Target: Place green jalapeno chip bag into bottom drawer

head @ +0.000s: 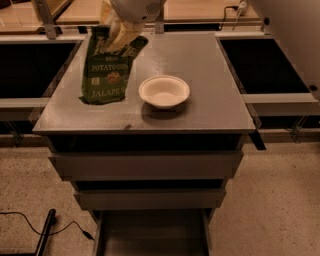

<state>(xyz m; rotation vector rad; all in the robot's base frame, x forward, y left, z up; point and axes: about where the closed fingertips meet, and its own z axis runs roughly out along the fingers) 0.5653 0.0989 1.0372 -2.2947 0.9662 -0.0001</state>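
A grey metal counter (pixel 210 85) stands on a speckled floor (pixel 280 200), with wooden benches behind it. Above the counter's rear left corner, the pale jaws are clamped on the crumpled top of the green jalapeno chip bag (pixel 105 75), coming down from the white wrist (pixel 137 7) at the upper edge of the view. The bag hangs upright near the counter's left edge, its bottom at or just above the surface; which cannot be told. A white bowl (pixel 164 91) sits near the counter's middle, just right of the bag and apart from it. Below the front edge are two closed drawers (pixel 147 165). Under them the bottom drawer (pixel 150 235) is pulled out, its grey floor showing. A black cable (pixel 30 225) lies on the floor at the left.
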